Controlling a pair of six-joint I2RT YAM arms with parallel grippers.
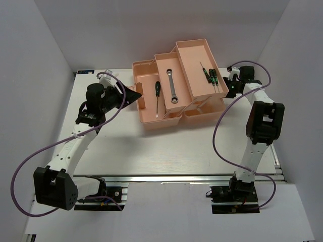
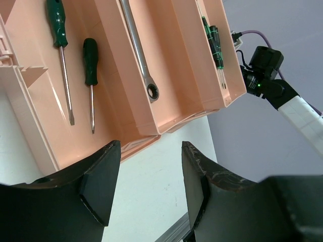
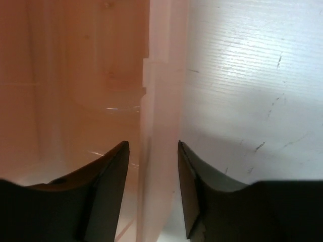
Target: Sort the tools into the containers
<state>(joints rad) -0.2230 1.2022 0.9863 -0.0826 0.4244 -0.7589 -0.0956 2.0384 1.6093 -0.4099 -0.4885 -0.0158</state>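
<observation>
The salmon-pink toolbox (image 1: 157,124) stands open with its trays fanned out. Its left compartment holds two green-handled screwdrivers (image 2: 91,55); the top view shows one of them (image 1: 157,89). The silver wrench (image 1: 173,86) lies in the middle tray and also shows in the left wrist view (image 2: 139,45). Three more screwdrivers (image 1: 212,76) lie in the right tray, seen too in the left wrist view (image 2: 214,43). My left gripper (image 1: 135,94) is open and empty (image 2: 151,146) just off the box's left side. My right gripper (image 1: 229,91) is open, its jaws astride the box's right wall (image 3: 159,101).
White walls close in the white table (image 1: 166,151) on the left, right and back. The right arm's purple cable (image 1: 217,136) loops over the table beside the box. A metal rail (image 1: 171,177) runs along the near edge.
</observation>
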